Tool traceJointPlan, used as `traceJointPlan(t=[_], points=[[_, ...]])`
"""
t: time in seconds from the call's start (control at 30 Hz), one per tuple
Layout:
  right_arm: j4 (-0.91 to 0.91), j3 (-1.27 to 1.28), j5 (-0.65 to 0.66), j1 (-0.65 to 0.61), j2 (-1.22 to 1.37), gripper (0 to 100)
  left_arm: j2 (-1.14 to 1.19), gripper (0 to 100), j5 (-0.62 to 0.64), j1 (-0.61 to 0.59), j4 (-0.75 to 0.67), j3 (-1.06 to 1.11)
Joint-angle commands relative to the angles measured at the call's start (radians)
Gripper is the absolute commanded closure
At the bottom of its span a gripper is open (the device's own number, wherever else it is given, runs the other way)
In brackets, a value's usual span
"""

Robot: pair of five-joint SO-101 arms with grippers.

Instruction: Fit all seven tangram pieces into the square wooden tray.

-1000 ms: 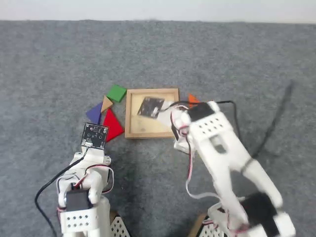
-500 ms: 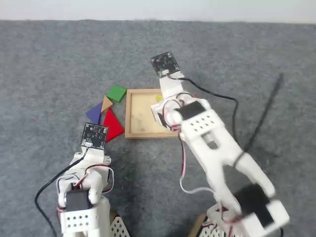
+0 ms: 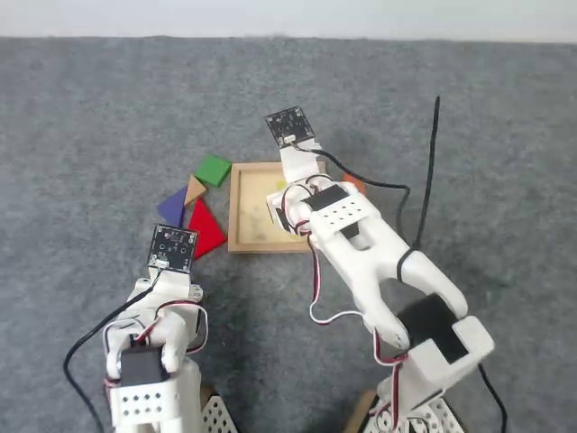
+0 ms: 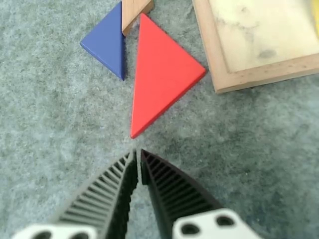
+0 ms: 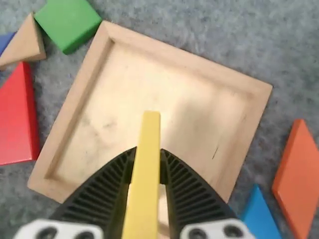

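The square wooden tray [image 3: 245, 221] [image 5: 94, 64] lies mid-table with its floor bare. My right gripper [image 5: 148, 152] hangs over it, shut on a yellow piece [image 5: 144, 184] held edge-on above the tray floor. Left of the tray lie a green square [image 3: 214, 170] [image 5: 67, 22], a tan triangle [image 3: 194, 189] [image 5: 22, 42], a dark blue triangle [image 3: 171, 207] [image 4: 107, 42] and a red triangle [image 3: 206, 228] [image 4: 159, 74]. An orange piece [image 3: 353, 183] [image 5: 296, 169] and a light blue triangle [image 5: 259, 214] lie beside the tray's right rim. My left gripper [image 4: 138, 155] is shut and holds nothing, just short of the red triangle's tip.
Grey carpet covers the table. A black cable [image 3: 424, 180] rises from the right arm [image 3: 361, 244] over the carpet right of the tray. The left arm's base [image 3: 149, 379] stands at the front left.
The right arm swung its wrist over to the tray's far side, then shifted slightly left, uncovering the tray floor. The left arm has kept still.
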Motion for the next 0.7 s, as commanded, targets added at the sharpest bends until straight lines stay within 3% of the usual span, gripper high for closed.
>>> traceJointPlan(t=[0.0,0.4,0.67], points=[[-0.025,-0.063,-0.006,-0.007,0.005,98.9,-0.025,99,-0.008,-0.006,0.009,-0.012],[-0.051,-0.129,-0.006,-0.027,0.113,98.2,-0.025,99,-0.008,-0.006,0.009,-0.012],[0.148,-0.316,-0.005,-0.025,0.222,79.5,-0.025,99,-0.008,-0.008,0.009,-0.012]])
